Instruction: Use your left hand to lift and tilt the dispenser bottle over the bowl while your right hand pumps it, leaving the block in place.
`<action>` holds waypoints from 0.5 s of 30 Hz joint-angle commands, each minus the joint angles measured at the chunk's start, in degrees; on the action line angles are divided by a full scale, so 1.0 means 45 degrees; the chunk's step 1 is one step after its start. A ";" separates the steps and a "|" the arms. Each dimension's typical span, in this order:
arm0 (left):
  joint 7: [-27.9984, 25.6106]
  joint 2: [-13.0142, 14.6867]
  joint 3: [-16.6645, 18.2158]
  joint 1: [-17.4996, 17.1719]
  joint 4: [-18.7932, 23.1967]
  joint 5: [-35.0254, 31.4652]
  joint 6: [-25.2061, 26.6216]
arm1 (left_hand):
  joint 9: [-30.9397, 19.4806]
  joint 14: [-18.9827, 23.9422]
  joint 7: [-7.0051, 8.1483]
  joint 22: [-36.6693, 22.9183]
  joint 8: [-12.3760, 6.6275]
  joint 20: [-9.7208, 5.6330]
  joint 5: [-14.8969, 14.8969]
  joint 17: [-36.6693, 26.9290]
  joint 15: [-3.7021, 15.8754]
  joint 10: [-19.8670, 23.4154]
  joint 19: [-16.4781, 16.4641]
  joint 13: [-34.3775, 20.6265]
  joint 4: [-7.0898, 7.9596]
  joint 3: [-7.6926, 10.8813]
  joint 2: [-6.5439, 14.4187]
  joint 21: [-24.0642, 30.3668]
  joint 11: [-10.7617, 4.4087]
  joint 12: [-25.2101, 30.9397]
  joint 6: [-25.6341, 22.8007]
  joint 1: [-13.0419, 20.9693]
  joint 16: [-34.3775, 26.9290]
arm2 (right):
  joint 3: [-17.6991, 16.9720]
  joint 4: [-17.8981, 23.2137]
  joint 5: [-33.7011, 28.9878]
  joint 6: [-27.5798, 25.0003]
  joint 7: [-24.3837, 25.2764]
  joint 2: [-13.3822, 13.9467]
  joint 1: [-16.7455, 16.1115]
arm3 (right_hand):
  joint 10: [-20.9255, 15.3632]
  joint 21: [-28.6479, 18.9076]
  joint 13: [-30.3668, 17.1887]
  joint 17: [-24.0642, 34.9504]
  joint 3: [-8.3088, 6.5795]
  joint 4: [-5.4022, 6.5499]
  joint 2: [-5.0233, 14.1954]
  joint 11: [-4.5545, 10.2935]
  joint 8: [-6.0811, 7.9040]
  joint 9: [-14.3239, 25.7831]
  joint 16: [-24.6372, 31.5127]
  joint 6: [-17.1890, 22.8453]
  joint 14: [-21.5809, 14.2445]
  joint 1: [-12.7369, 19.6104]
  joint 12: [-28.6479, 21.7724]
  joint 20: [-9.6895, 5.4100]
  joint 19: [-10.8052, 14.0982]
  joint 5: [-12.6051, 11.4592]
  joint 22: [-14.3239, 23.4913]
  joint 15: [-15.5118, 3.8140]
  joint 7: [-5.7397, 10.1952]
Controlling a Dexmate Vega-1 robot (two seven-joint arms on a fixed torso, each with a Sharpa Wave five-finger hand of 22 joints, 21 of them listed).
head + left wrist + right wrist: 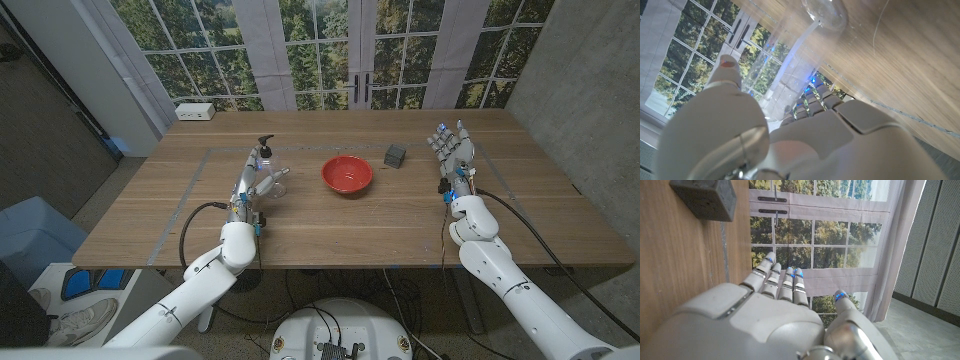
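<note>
My left hand is on the left side of the tabletop, and its fingers are open beside the clear dispenser bottle. From the head view the bottle stands with its black pump top just above my fingertips, its base at or very near the wood; I cannot tell whether it has lifted. In the left wrist view the clear body of the bottle runs straight out ahead of my fingers, with the round base against the wooden surface beyond them, but the hand is open and not gripping the bottle.

Just to the right of those fingers, a short way off and not touching the bottle, sits the red bowl near the middle of the tabletop. Past the bowl, toward the far edge, is the small dark block, apart from the bowl.

My right hand is well to the right of the block, raised with its fingers straight, spread and pointing toward the windows, holding nothing. In the right wrist view those fingers reach out side by side, thumb apart from them, and the grey block lies ahead of them on the wood, clear of any contact.
</note>
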State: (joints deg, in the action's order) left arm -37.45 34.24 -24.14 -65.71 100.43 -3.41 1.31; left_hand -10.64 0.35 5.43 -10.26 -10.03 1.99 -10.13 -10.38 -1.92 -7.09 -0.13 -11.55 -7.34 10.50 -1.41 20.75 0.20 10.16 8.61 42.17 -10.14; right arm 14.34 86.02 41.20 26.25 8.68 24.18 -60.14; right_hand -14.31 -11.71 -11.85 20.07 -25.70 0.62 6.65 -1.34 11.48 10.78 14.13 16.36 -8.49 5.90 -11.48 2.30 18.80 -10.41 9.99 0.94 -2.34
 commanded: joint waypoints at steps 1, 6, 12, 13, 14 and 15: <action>0.1602 0.0741 0.0342 -0.0096 0.0472 0.1071 -0.1142 | -0.0011 -0.2136 0.0137 -0.0054 -0.0013 0.0242 -0.0007 -0.0061 -0.0401 -0.1936 0.1548 0.0010 0.0096 -0.0183 -0.0077 -0.1001 0.0344 0.0012 0.1608 -0.0859 0.0130 | 0.0018 0.0071 -0.0137 0.0076 0.0138 -0.0055 -0.0043 | -0.0005 0.0004 -0.0045 0.0047 0.0031 -0.0005 0.0388 -0.0059 -0.0026 0.0031 0.0079 0.0019 -0.0091 -0.0064 -0.0077 0.0091 0.0061 0.0047 0.0046 0.0086 -0.0039; 0.2143 0.0759 0.0601 -0.0177 0.0420 0.1690 -0.2471 | -0.0005 -0.3243 0.0057 -0.0088 -0.0020 0.0276 -0.0023 -0.0091 -0.0308 -0.2778 0.2498 0.0014 0.0269 -0.0340 -0.0082 -0.1534 0.0586 0.0026 0.2361 -0.1538 0.0089 | 0.0016 0.0157 -0.0173 0.0057 0.0231 -0.0062 -0.0079 | 0.0000 0.0007 -0.0046 0.0048 0.0046 0.0002 0.0374 -0.0064 -0.0020 0.0031 0.0081 0.0033 -0.0095 -0.0084 -0.0075 0.0091 0.0055 0.0048 0.0046 0.0100 -0.0063; 0.2594 0.0774 0.0907 -0.0386 0.0718 0.2164 -0.3251 | 0.0006 -0.3779 -0.0076 -0.0106 -0.0050 0.0186 -0.0041 -0.0105 -0.0147 -0.3151 0.2942 0.0027 0.0498 -0.0484 -0.0020 -0.1770 0.0707 0.0064 0.2641 -0.2171 0.0059 | 0.0038 0.0169 -0.0182 -0.0079 0.0234 0.0007 -0.0078 | 0.0006 0.0007 -0.0047 0.0050 0.0063 0.0009 0.0361 -0.0077 -0.0023 0.0032 0.0080 0.0026 -0.0092 -0.0107 -0.0072 0.0088 0.0056 0.0049 0.0046 0.0100 -0.0044; 0.2531 0.0745 0.0961 -0.0436 0.0785 0.2114 -0.3314 | 0.0008 -0.3834 -0.0105 -0.0108 -0.0061 0.0185 -0.0044 -0.0105 -0.0124 -0.3186 0.2968 0.0029 0.0521 -0.0501 -0.0016 -0.1785 0.0698 0.0068 0.2643 -0.2239 0.0057 | 0.0025 0.0193 -0.0135 -0.0124 0.0265 -0.0004 -0.0083 | 0.0008 0.0007 -0.0047 0.0051 0.0066 0.0010 0.0359 -0.0079 -0.0023 0.0032 0.0078 0.0024 -0.0087 -0.0111 -0.0072 0.0090 0.0056 0.0049 0.0046 0.0097 -0.0042; 0.2387 0.0698 0.1029 -0.0511 0.0876 0.2006 -0.3387 | 0.0010 -0.3890 -0.0128 -0.0109 -0.0069 0.0183 -0.0046 -0.0105 -0.0110 -0.3222 0.3003 0.0032 0.0542 -0.0516 -0.0013 -0.1803 0.0740 0.0069 0.2648 -0.2301 0.0059 | 0.0023 0.0145 -0.0116 -0.0086 0.0243 -0.0037 -0.0065 | -0.0002 0.0007 -0.0047 0.0051 0.0069 0.0010 0.0356 -0.0083 -0.0025 0.0031 0.0078 0.0021 -0.0086 -0.0114 -0.0076 0.0095 0.0055 0.0049 0.0046 0.0101 -0.0051; 0.2349 0.0609 0.1109 -0.0570 0.0888 0.2093 -0.3581 | 0.0012 -0.3934 -0.0162 -0.0110 -0.0080 0.0179 -0.0050 -0.0104 -0.0094 -0.3243 0.3093 0.0034 0.0564 -0.0533 -0.0011 -0.1842 0.0747 0.0076 0.2645 -0.2366 0.0054 | 0.0009 0.0163 -0.0021 -0.0125 0.0186 -0.0030 -0.0069 | 0.0004 0.0004 -0.0047 0.0051 0.0072 0.0011 0.0354 -0.0084 -0.0027 0.0032 0.0076 0.0016 -0.0081 -0.0118 -0.0073 0.0091 0.0063 0.0049 0.0046 0.0098 -0.0059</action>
State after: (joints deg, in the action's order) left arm -29.39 37.05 -21.59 -66.69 102.54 2.98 -8.00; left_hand -10.65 -9.83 5.30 -10.55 -10.03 3.27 -10.14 -10.54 -3.07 -9.65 9.72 -11.44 -5.24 8.14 -1.68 12.88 3.00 10.16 9.82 32.38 -9.74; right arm 14.37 86.58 40.56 26.42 9.50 24.07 -60.41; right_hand -14.21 -11.71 -11.85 20.07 -25.71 0.63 6.04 -1.44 11.48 10.78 14.13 16.36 -8.81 5.29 -11.48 2.58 18.91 -10.41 9.99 1.26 -2.34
